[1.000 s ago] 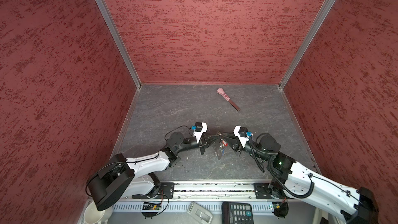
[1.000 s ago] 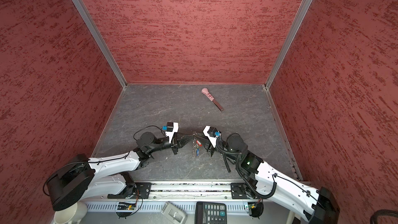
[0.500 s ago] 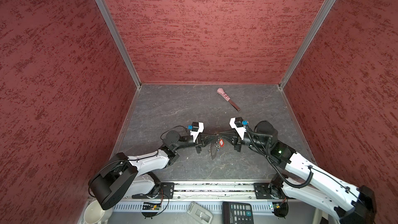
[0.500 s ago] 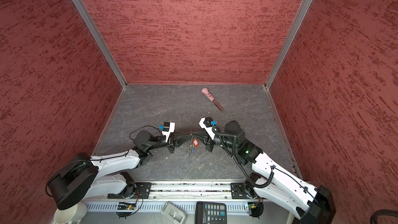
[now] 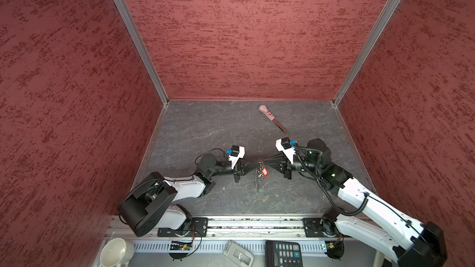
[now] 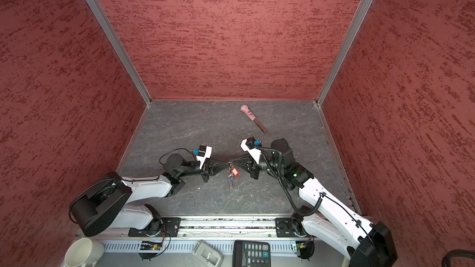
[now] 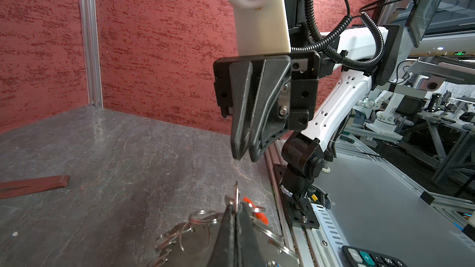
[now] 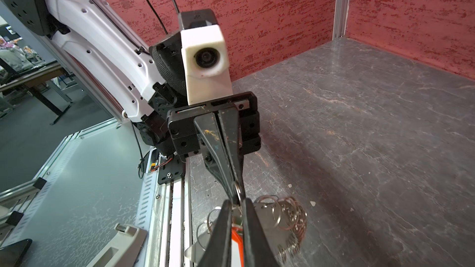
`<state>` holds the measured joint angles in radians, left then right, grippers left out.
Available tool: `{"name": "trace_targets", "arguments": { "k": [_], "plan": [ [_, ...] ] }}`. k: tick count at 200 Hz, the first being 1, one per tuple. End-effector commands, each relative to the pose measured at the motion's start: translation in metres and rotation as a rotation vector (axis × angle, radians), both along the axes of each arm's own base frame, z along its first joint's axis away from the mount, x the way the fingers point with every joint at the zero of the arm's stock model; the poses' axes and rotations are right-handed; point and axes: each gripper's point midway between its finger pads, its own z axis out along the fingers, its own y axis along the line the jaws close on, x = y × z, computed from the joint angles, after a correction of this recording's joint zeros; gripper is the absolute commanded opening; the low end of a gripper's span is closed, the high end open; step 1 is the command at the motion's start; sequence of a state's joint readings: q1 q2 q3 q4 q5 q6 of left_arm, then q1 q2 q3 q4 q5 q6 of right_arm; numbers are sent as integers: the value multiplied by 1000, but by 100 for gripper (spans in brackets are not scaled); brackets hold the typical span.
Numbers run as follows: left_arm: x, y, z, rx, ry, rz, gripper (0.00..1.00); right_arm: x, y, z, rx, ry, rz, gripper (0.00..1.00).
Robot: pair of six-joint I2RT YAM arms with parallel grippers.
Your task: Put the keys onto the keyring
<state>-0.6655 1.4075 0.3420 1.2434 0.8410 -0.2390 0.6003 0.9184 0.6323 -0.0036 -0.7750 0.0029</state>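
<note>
Because threading presumably needs a steady loop, the keyring of linked silver metal rings [image 8: 290, 214] is pinched in the closed left gripper [image 8: 237, 193] above the front centre of the dark grey stone-patterned tabletop [image 5: 205, 129]. The small red-tagged key [image 8: 236, 242] sits close against it. The right gripper [image 7: 244, 154] faces it, jaws nearly together on nothing. Off the tabletop, the white ceramic mug [image 6: 99, 251] appears empty.

Legible marks are few. On the calculator [image 7: 372, 258] by the rail at my base I read a plus sign on its teal key; in both top views its other key legends are too small to read. The green lit sign [image 7: 460, 53] in the room beyond is not decipherable; the white label on the red key tag [image 6: 235, 172] shows no writing I can make out.
</note>
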Motion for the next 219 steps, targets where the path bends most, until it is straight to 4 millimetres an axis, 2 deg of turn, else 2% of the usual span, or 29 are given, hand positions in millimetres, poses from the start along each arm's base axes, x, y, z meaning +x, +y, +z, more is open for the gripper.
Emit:
{"name": "trace_targets", "arguments": {
  "k": [1,38,83,179,200,219],
  "plan": [
    [-3,0,26,-75,-80,-37,0,-4,0,-3,10,-29,32,12],
    [-2,1,24,-65,-75,-63,0,-3,3,-11,-1,8,52,14],
    [-1,3,25,-65,-91,-66,0,-4,6,-11,8,11,81,15],
    [-2,3,29,-75,-95,-74,0,-6,11,-12,15,27,123,7],
    [-1,1,27,-67,-86,-79,0,-3,11,-11,10,24,112,0],
    [1,1,22,-50,-82,-72,0,0,11,-12,-10,29,97,0]
  ]
}}
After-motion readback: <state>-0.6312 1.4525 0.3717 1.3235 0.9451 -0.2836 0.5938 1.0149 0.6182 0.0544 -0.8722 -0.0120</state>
